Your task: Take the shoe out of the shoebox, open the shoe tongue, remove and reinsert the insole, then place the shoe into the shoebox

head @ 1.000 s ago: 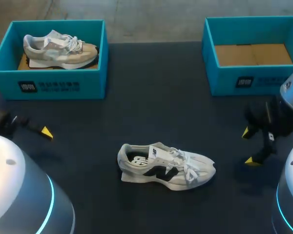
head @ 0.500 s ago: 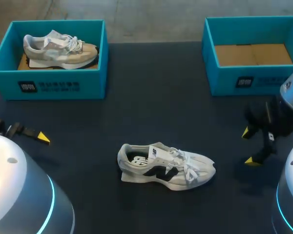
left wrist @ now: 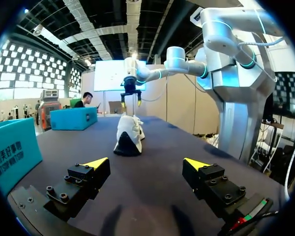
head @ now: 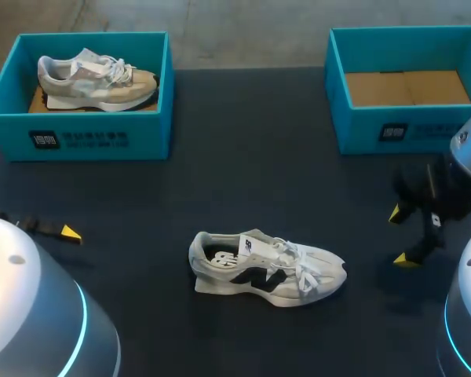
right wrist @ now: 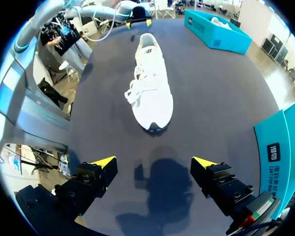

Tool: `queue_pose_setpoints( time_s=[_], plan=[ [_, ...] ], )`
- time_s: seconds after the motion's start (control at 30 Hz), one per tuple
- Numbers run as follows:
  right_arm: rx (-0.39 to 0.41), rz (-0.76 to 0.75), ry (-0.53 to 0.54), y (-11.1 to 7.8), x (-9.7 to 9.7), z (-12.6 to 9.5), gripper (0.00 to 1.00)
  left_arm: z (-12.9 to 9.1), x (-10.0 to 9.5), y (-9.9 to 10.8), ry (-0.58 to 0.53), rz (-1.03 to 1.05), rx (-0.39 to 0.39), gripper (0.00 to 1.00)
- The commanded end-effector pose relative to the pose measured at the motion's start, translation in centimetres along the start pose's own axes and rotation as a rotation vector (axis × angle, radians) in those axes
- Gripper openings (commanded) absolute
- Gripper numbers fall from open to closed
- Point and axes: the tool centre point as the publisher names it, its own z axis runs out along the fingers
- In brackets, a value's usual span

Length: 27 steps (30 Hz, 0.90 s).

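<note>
While shoe (head: 267, 269) stands on table (head: 243, 157), outside box (head: 439, 126): judged light, upper soft, sole stiffer, laces loose. Hold advised at heel collar. Left gripper (left wrist: 146, 164) spread, empty; right gripper (right wrist: 155, 162) spread, empty; both well apart from shoe.

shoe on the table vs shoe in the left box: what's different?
Place: the white sneaker with black side logo sits out on the dark table; the beige-and-grey sneaker sits inside the left teal shoebox.
Colour: the white sneaker carries black markings; the beige-and-grey sneaker shows only pale tones.
Shared: both have white laces and point toes toward the head view's right.
</note>
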Motion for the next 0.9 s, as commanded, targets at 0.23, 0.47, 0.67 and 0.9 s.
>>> queue_pose_setpoints(
  time_s=[0.23, 0.47, 0.67, 0.9],
  plan=[
    [0.000, 0.000, -0.003, 0.0, 0.2, 0.0, 1.00, 1.0, -0.6, 0.4, -0.013, -0.036, 0.023, 1.00],
    [0.000, 0.000, -0.003, 0.0, 0.2, 0.0, 1.00, 2.6, -1.2, 0.2, -0.004, -0.039, 0.033, 1.00],
    [0.000, 0.000, -0.003, 0.0, 0.2, 0.0, 1.00, 3.5, -1.7, 0.4, -0.058, -0.069, 0.020, 1.00],
    [0.000, 0.000, -0.003, 0.0, 0.2, 0.0, 1.00, 3.5, -1.7, 0.4, -0.058, -0.069, 0.020, 1.00]
  ],
)
